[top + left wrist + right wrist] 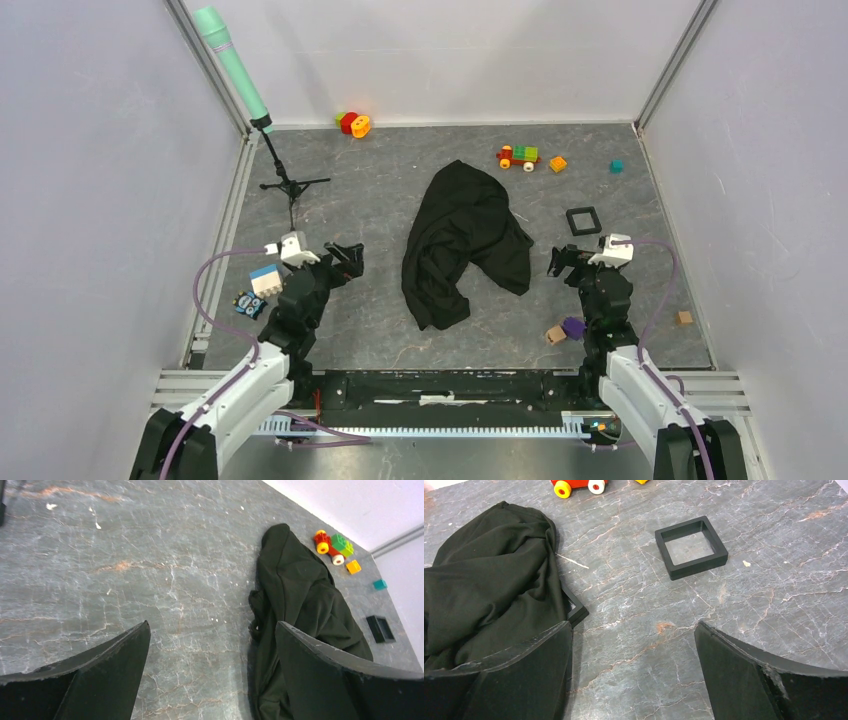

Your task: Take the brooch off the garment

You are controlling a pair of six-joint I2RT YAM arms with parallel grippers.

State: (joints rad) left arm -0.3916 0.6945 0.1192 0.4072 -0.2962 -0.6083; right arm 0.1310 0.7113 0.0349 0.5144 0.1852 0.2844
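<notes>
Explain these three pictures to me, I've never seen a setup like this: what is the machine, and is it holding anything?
These are two robot arms bolted at the near edge of a grey marbled table. The wide picture looks down from above and behind them; the other two come from a camera on each wrist, where the dark wedges are that arm's fingers. The left gripper and the right gripper are both open and hold nothing. Between them lies a crumpled black cloth garment. Nearby sit a black square frame and a red, green and yellow toy vehicle. What may be a small blue brooch shows beside the left arm in the wide view.
</notes>
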